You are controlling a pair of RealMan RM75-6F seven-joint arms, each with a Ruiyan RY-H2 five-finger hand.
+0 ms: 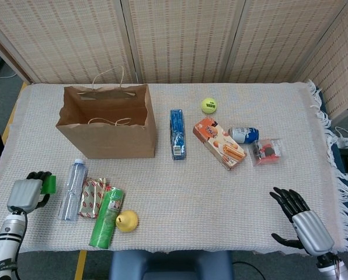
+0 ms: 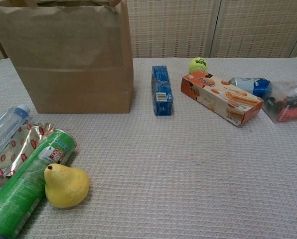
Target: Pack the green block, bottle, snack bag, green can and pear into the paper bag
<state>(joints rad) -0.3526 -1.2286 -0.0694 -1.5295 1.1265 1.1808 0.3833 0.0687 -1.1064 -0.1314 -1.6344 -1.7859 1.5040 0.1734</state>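
Green block (image 1: 49,184) gripped by left hand (image 1: 25,194), right hand (image 1: 299,221) splayed, creased paper bag (image 1: 107,122)

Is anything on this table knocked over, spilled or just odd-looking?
Nothing is spilled or damaged. The paper bag stands upright and open. The bottle, green can and orange box lie on their sides, seemingly just laid out. The left hand holds the green block.

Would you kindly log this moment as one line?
left hand: holds green block | right hand: open, idle | paper bag: upright, nothing packed
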